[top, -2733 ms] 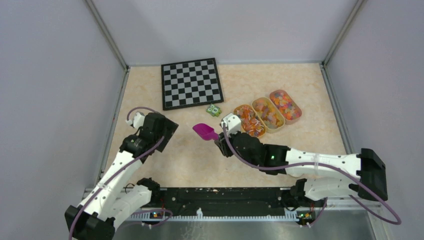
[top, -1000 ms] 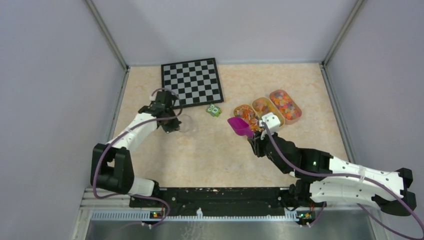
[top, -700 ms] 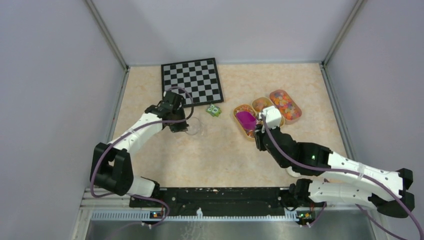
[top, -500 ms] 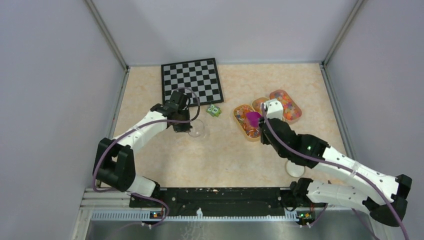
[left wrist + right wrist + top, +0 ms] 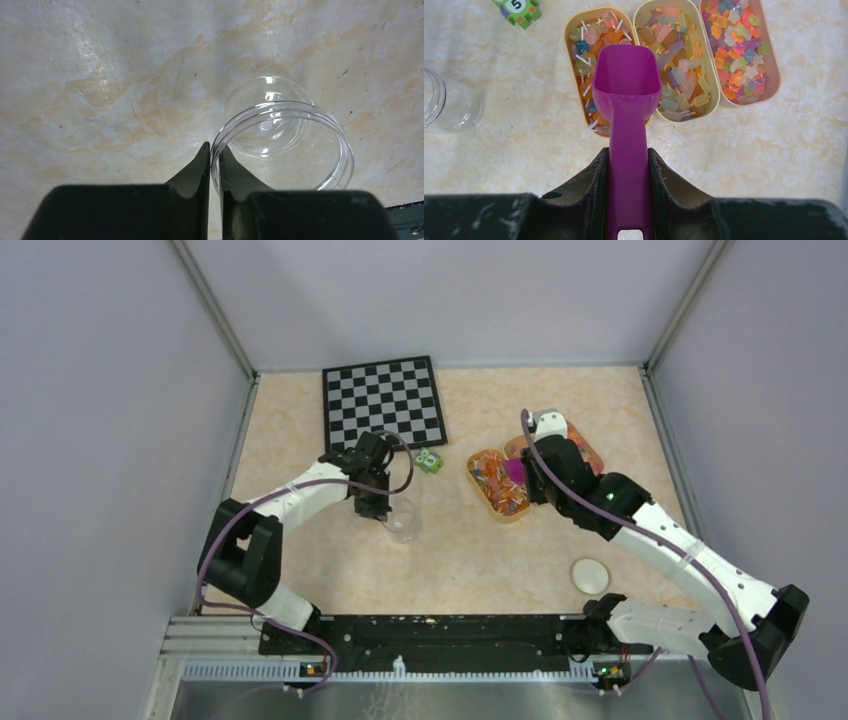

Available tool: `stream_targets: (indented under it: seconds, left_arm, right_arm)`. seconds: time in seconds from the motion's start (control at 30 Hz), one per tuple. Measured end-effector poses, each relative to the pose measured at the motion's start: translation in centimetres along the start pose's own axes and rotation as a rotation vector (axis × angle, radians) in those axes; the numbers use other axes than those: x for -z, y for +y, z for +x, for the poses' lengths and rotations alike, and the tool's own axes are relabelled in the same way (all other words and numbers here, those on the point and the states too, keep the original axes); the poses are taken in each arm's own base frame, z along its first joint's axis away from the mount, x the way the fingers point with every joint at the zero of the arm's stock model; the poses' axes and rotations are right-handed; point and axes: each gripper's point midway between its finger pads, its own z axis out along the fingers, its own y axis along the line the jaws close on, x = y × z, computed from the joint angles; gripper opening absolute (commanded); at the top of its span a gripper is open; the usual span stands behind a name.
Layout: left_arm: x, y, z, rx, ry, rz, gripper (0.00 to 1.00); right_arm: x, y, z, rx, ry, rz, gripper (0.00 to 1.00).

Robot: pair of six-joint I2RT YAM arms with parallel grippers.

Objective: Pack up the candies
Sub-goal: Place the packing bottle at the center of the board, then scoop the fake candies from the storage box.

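The candies (image 5: 676, 75) fill three tan oval trays; the left tray (image 5: 567, 35) holds orange, red and blue pieces with white sticks. My right gripper (image 5: 627, 152) is shut on the handle of the magenta scoop (image 5: 627, 75). The scoop's bowl is empty and hovers over the left tray, as the top view also shows the scoop (image 5: 513, 470). A clear jar (image 5: 285, 135) stands empty on the table. My left gripper (image 5: 214, 150) pinches its rim, one finger inside and one outside. From above, the jar (image 5: 402, 520) sits left of the trays.
A small green block (image 5: 429, 461) with eyes lies between the jar and the trays. A chessboard (image 5: 383, 405) lies at the back left. A round white lid (image 5: 590, 574) rests near the front right. Grey walls enclose the table.
My left arm has brought the jar right and toward the front. My right arm has swung the scoop from the table's middle to above the left tray, uncovering the white lid.
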Motion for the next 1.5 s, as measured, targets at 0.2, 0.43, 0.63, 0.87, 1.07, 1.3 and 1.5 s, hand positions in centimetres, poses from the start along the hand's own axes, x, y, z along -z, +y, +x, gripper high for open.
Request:
stream_targets:
  seconds: [0.2, 0.43, 0.63, 0.87, 1.07, 1.3, 1.5]
  left_arm:
    - [-0.2, -0.5, 1.0, -0.016, 0.028, 0.019, 0.28]
    - [0.4, -1.9, 1.6, -0.011, 0.059, 0.098, 0.53]
    - [2.5, -4.0, -1.1, -0.019, -0.011, 0.172, 0.56]
    - [6.2, -8.8, -8.8, -0.05, -0.244, 0.33, 0.51]
    - [5.5, -13.7, -14.1, -0.082, -0.301, 0.5, 0.42]
    - [-0.8, -15.8, -15.9, -0.143, -0.249, 0.558, 0.35]
    - [-3.4, -16.6, -16.0, -0.172, -0.226, 0.598, 0.33]
  right_arm:
    - [0.1, 0.8, 0.1, 0.003, 0.01, -0.052, 0.0]
    - [0.9, 1.0, -0.2, 0.001, -0.01, -0.087, 0.0]
    - [1.2, 0.6, 0.1, 0.058, -0.017, -0.098, 0.0]
    - [1.3, 0.5, 0.1, 0.131, -0.024, -0.108, 0.0]
    - [1.5, 0.0, 0.6, 0.224, -0.034, -0.121, 0.0]
    - [1.2, 0.2, 1.8, 0.313, 0.003, -0.153, 0.0]
    - [0.6, 0.3, 3.0, 0.363, 0.061, -0.158, 0.0]
